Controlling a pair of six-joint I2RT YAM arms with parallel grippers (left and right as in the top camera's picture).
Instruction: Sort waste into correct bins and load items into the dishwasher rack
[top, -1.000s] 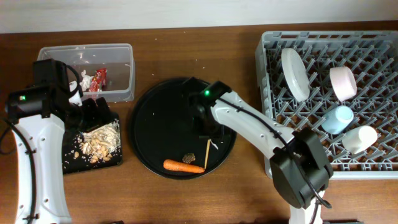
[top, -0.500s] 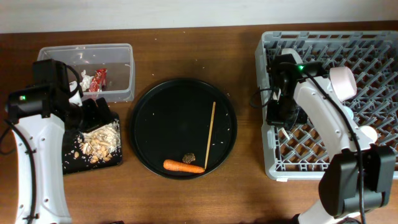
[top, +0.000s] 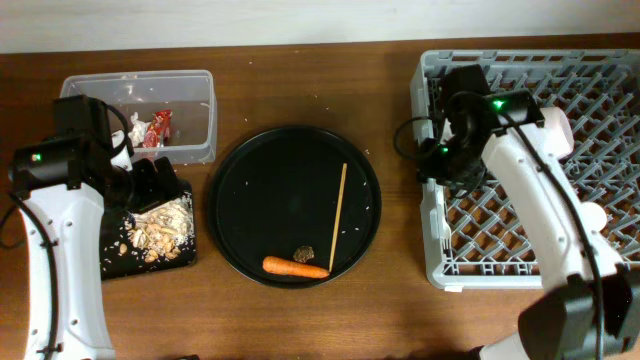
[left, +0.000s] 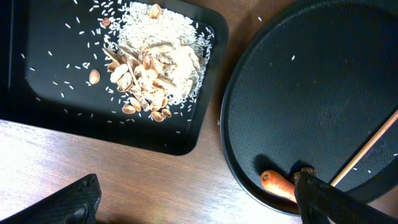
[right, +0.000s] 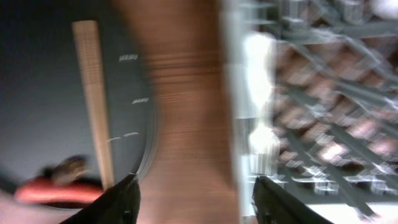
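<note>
My right gripper (top: 440, 165) (right: 194, 186) hangs open over the left rim of the grey dishwasher rack (top: 530, 265), nothing between its fingers. A blurred white shape, perhaps the fork (right: 258, 68), lies just inside the rack's edge. A pink cup (top: 560, 128) and a white cup (top: 592, 215) show past the arm. The wooden stick (top: 338, 215) (right: 93, 93), carrot (top: 293, 267) (left: 278, 184) and brown lump (top: 304, 255) lie on the round black tray (top: 260, 190). My left gripper (top: 150, 185) (left: 196, 193) stands open beside the black rectangular tray (left: 37, 106) of food scraps (left: 155, 53).
The clear tub (top: 195, 110) at the back left holds the red wrapper (top: 160, 125) and white tissue (top: 132, 128). Bare wood separates the round tray from the rack. My right arm covers much of the rack's left half.
My right gripper swung from the round tray over to the rack's left edge and has opened. The left arm has not moved.
</note>
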